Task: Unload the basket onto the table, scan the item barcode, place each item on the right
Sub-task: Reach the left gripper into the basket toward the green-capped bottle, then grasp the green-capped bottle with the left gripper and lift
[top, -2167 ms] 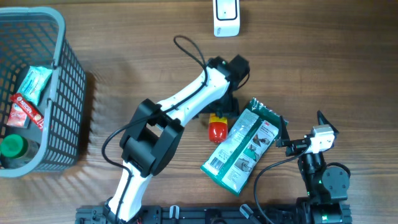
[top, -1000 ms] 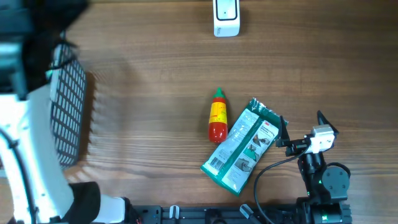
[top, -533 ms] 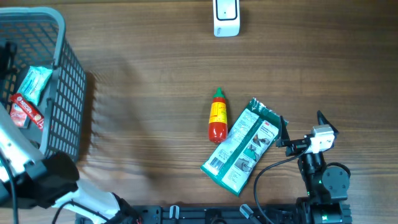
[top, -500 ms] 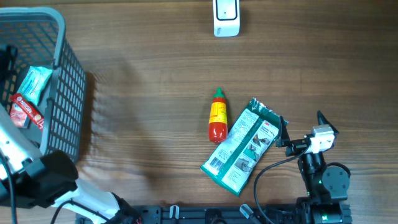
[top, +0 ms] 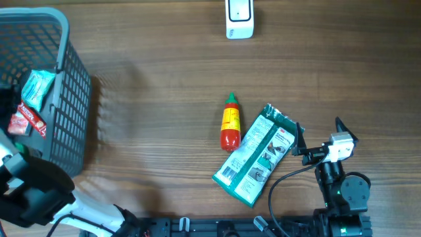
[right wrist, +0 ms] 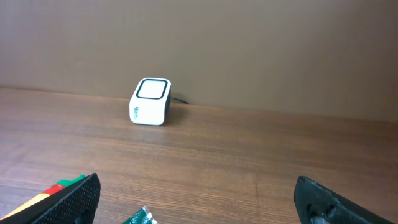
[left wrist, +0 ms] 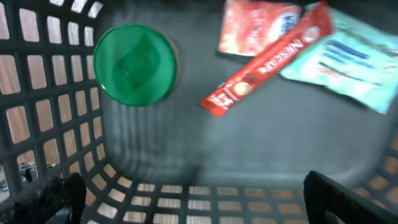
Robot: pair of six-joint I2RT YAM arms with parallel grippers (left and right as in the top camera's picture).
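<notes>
Left gripper (left wrist: 199,202) gone from the sauce bottle (top: 229,122) to the basket (top: 75,99); jaws wide, empty, above green-lidded jar (left wrist: 134,65) and red stick pack (left wrist: 264,62). Right gripper (right wrist: 199,205) spread, idle. Probably jar next: drop square over lid, then face barcode to scanner (top: 239,18).

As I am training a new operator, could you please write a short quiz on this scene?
1. True or false: the sauce bottle lies inside the basket.
2. What lies beside the bottle on the table? A) green packet B) mug C) spoon
3. What colour is the round lid in the basket?
Key: 1 false; 2 A; 3 green.
</notes>
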